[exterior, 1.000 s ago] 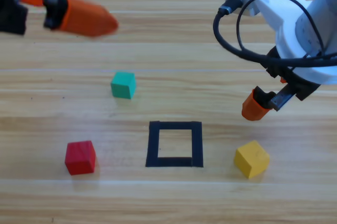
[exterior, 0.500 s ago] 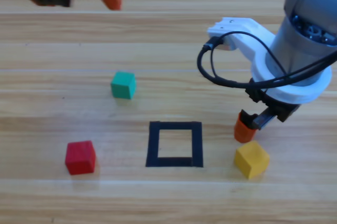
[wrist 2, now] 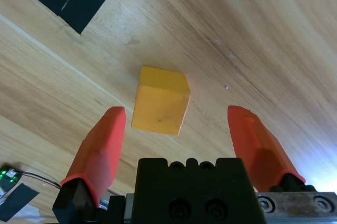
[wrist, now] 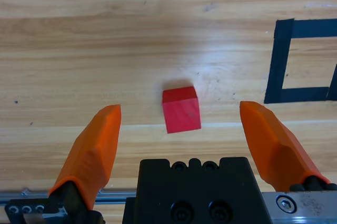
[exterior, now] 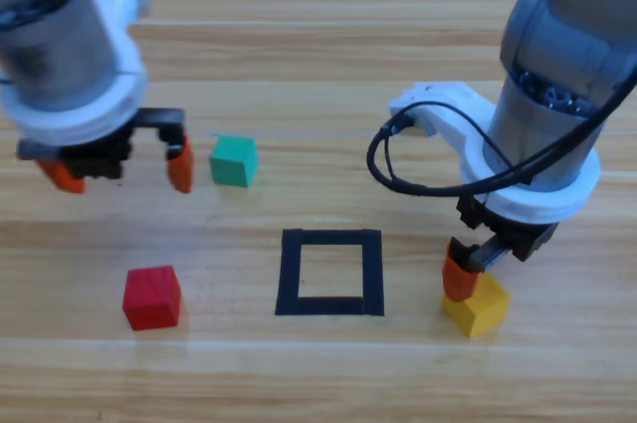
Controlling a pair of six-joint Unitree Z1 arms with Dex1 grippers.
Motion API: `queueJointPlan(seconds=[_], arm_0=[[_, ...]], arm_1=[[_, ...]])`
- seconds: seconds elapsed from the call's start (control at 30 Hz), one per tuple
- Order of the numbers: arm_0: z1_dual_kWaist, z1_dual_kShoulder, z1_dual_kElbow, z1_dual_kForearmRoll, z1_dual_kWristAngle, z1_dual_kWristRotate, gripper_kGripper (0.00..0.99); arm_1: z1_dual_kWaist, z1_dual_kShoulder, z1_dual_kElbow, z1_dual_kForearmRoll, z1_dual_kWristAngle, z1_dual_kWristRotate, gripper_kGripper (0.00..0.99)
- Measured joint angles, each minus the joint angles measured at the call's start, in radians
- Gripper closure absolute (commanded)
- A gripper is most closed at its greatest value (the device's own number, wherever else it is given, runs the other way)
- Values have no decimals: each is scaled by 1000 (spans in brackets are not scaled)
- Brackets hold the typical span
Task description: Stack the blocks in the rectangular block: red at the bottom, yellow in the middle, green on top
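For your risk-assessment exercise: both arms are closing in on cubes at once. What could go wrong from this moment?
1. The right gripper, jaws open, hangs over the yellow cube, which sits turned and nearer one jaw; closing may twist or push it.
2. The left gripper is open above the red cube, which must go down first; yellow arriving early would spoil the order.
3. Both arms must reach the taped square, so they could collide there.

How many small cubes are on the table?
3: small teal-green cube beside the left gripper; red cube left of the tape square; yellow cube under the right gripper.
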State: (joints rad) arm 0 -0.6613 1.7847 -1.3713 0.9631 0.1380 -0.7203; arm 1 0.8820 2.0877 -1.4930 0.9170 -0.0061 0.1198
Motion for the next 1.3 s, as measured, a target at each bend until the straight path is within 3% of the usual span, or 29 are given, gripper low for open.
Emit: queueJointPlan(seconds=[0.17,0.23,0.47,0.5,0.57,0.73,0.83,1.07,1.3], arm_0=[[44,-78,176,-141,-32,1,21],[46,-78,236,-194,-49,-2,2],[46,-78,284,-234,-66,-51,0],[46,-78,289,-236,-66,-52,0],[46,-78,296,-245,-66,-57,0],[46,-78,306,-271,-66,-88,0],[46,-78,315,-271,-66,-107,0],[18,-42,315,-285,-66,-143,0],[-26,3,329,-328,-66,-143,0]], arm_1=[[0,11,0,4,6,0,139],[0,13,0,5,6,0,182],[0,84,-1,10,9,0,286],[0,96,-3,14,17,0,442],[0,109,-7,20,39,0,656],[0,110,-30,24,48,-18,990],[1,110,-31,25,47,-19,990],[1,73,-27,54,-65,-38,990],[1,35,-15,80,-108,-55,990]])
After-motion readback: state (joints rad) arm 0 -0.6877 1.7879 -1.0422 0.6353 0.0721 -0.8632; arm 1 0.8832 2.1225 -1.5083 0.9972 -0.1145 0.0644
